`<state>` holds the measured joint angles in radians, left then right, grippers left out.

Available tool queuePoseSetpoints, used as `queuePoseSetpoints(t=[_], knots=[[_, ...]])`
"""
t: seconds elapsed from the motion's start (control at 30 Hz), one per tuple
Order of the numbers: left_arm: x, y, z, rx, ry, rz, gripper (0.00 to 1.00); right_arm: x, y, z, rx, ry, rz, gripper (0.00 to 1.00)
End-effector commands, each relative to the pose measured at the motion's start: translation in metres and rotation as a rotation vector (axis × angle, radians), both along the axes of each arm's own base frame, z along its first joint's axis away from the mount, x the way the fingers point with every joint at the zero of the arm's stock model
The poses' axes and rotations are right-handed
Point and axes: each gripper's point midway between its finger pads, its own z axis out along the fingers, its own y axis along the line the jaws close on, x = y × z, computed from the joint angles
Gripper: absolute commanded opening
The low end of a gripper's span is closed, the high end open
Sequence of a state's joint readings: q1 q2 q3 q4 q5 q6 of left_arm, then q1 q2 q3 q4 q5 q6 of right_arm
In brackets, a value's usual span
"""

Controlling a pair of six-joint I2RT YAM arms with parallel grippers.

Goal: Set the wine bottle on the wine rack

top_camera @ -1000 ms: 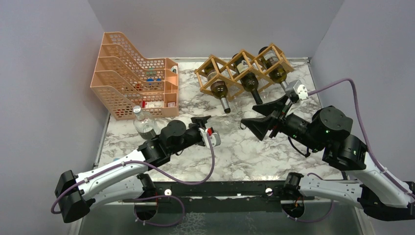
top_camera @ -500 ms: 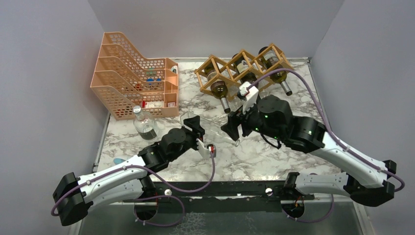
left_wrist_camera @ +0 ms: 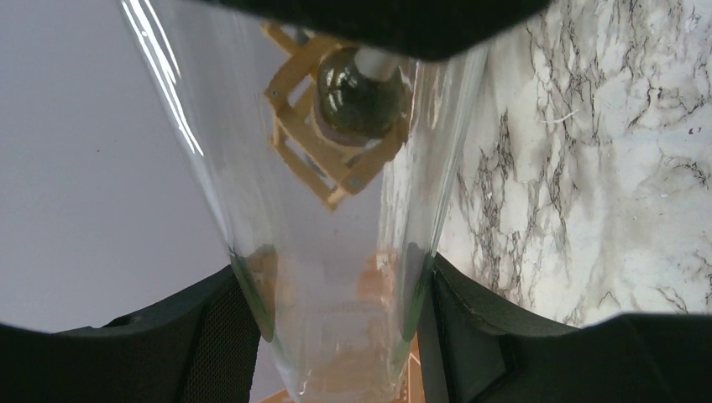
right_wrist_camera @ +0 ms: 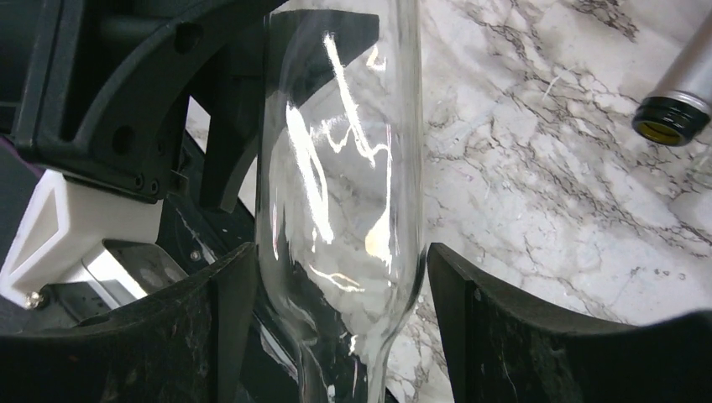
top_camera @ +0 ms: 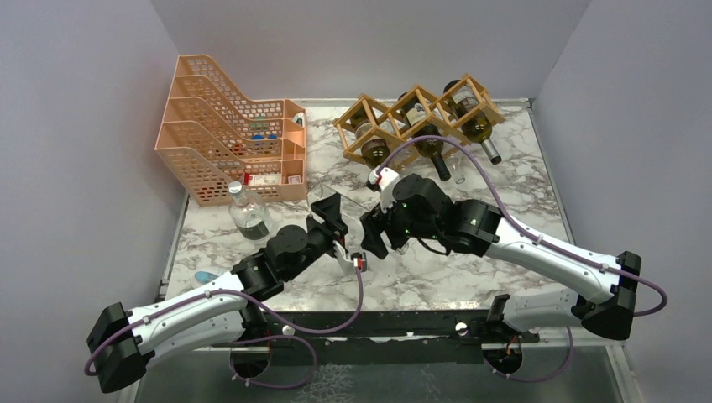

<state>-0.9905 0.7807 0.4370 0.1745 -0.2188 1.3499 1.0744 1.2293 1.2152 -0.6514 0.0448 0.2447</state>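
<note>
A clear glass wine bottle (top_camera: 354,217) is held above the middle of the marble table (top_camera: 470,180). My left gripper (top_camera: 334,225) is shut on its body (left_wrist_camera: 319,210), both pads (left_wrist_camera: 243,302) pressed on the glass. My right gripper (top_camera: 374,235) is open, its fingers (right_wrist_camera: 470,311) standing either side of the bottle's shoulder (right_wrist_camera: 336,168) with thin gaps. The wooden lattice wine rack (top_camera: 416,117) stands at the back and holds three dark bottles (top_camera: 430,147). It also shows through the glass in the left wrist view (left_wrist_camera: 336,159).
An orange mesh tiered tray (top_camera: 227,126) stands at the back left. A small clear plastic bottle (top_camera: 248,214) stands in front of it. A dark bottle's capped neck (right_wrist_camera: 680,92) juts from the rack above the marble. Grey walls close in on three sides.
My right arm has swung left from the rack to the clear bottle, and its open jaws now straddle it. My left gripper has tilted the bottle towards the right arm.
</note>
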Motion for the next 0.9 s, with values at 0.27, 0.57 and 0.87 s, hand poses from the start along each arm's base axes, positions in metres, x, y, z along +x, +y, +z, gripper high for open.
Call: queuePoseSetpoints(t=[0.27, 0.57, 0.87], knots=[[-0.004, -0.001, 0.033, -0.087, -0.093, -0.02, 0.0, 0.003, 0.031, -0.009, 0.064, 0.028, 0.024, 0.74], [-0.004, -0.002, 0.034, -0.108, -0.075, -0.017, 0.04, 0.014, 0.03, -0.005, 0.081, -0.001, -0.042, 0.27], [-0.007, -0.002, 0.028, -0.126, -0.031, -0.027, 0.91, 0.032, 0.009, 0.022, 0.105, -0.115, -0.149, 0.03]])
